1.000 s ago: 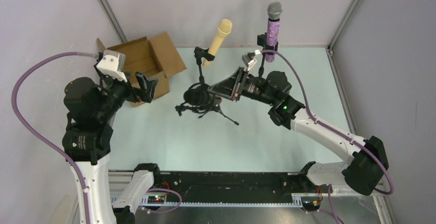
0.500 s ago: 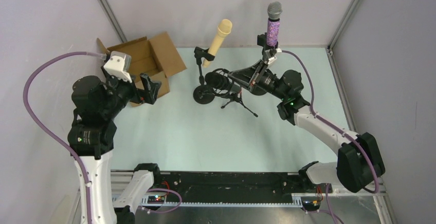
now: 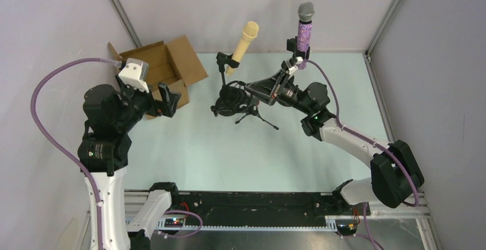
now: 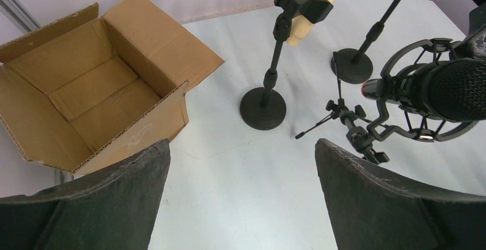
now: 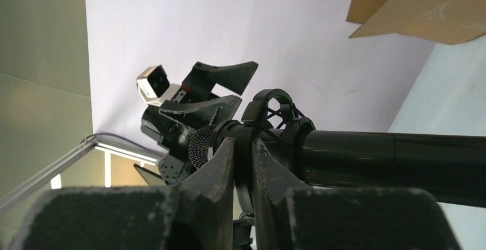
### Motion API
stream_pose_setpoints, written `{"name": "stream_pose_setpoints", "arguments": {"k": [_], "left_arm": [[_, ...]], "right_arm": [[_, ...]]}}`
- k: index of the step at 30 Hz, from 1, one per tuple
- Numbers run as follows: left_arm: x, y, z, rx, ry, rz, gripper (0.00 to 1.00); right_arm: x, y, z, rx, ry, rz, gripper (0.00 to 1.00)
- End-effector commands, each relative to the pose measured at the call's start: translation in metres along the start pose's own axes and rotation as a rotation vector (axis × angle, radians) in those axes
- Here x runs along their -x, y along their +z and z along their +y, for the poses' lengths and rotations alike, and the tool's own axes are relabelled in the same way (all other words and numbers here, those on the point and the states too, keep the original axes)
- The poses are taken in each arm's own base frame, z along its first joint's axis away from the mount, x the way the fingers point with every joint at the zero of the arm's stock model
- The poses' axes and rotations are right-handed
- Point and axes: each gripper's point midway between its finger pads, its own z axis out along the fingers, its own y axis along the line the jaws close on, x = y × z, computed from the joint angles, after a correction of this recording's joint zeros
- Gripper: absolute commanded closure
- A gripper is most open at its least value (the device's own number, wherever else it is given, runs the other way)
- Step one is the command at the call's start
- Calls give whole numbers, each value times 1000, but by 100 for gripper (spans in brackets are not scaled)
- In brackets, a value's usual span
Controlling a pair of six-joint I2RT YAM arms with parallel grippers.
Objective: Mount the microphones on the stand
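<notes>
R gripper (image 5: 243,144) pinched tight on shock-mount ring (image 5: 269,98) round black mic (image 3: 231,98). Mic lies horizontal, mid-table, small tripod (image 3: 256,117) sticking out tilted below. R wrist rolled sideways; forearm reaches left & far from base at near right. L gripper (image 4: 242,147) jaws wide, holding nothing, near cardboard box (image 4: 86,89), arm upright at left. Cream mic (image 3: 243,42) & purple mic (image 3: 304,32) clipped on desk stands (image 4: 263,108), far side.
</notes>
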Motion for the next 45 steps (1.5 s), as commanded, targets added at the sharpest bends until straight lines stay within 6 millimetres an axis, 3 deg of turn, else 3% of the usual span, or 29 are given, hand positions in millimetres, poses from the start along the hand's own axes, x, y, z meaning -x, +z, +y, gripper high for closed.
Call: {"name": "stream_pose_setpoints", "arguments": {"k": [1, 4, 8, 18, 20, 27, 36, 45], "left_arm": [[5, -1, -1, -11, 15, -25, 0], [6, -3, -2, -10, 16, -29, 0], [6, -4, -2, -8, 19, -31, 0], [7, -1, -2, -15, 17, -29, 0], [6, -1, -2, -15, 16, -28, 0], [8, 0, -2, -18, 17, -29, 0], [8, 6, -2, -26, 1, -22, 0], [7, 5, -2, -26, 0, -24, 0]], "right_arm": [[-10, -5, 83, 212, -82, -7, 98], [-14, -5, 74, 202, -49, -13, 98], [-12, -9, 45, 174, 22, -38, 99], [18, -32, -2, 79, 134, -154, 95], [26, -36, -9, 60, 142, -177, 89], [62, -54, -31, -1, 138, -223, 85], [84, -69, -52, -55, 179, -224, 67], [74, -78, -52, -76, 162, -177, 46]]}}
